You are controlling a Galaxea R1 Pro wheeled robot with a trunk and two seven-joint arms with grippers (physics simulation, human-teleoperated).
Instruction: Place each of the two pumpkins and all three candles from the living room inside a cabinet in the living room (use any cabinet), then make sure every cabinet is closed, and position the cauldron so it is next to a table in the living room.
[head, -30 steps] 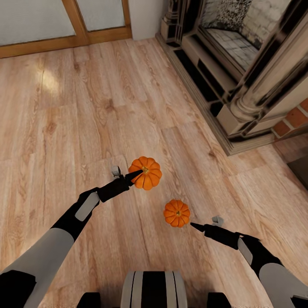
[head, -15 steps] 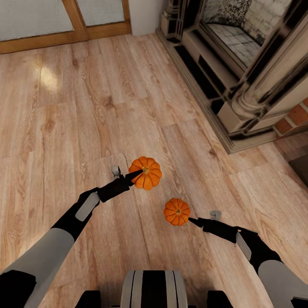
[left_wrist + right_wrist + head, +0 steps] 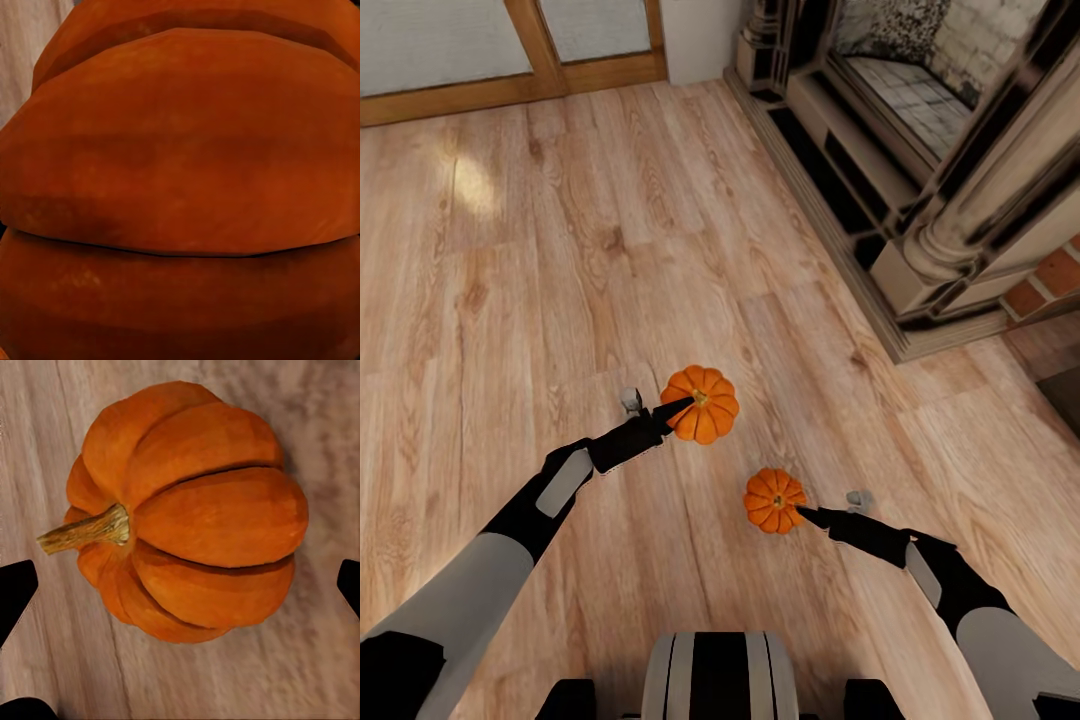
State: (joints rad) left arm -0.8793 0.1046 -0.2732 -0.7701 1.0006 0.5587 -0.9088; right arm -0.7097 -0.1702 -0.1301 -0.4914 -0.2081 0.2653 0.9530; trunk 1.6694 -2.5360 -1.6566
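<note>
Two orange ribbed pumpkins show, one on the wooden floor, the other held above it. The farther pumpkin point(image 3: 710, 412) has my left gripper point(image 3: 678, 407) shut on it, one dark finger lying across its top; its orange skin point(image 3: 180, 180) presses right up to the left wrist camera. The nearer pumpkin point(image 3: 770, 497) rests on the floor, stem up. My right gripper point(image 3: 807, 514) is open with its tips at that pumpkin's edge. In the right wrist view this pumpkin point(image 3: 195, 510) lies between the spread black fingertips point(image 3: 16, 585). The candles, cabinet, cauldron and table are out of view.
A dark stone fireplace surround point(image 3: 920, 200) with a raised plinth runs along the right, with red brick point(image 3: 1050, 275) beside it. A wooden-framed glass door point(image 3: 510, 95) lines the far wall. My base point(image 3: 717, 675) sits at the near edge. Open floor lies to the left.
My right gripper has slid forward and left until its tips reach the nearer pumpkin. The left arm and its pumpkin have stayed put. The view shifted slightly.
</note>
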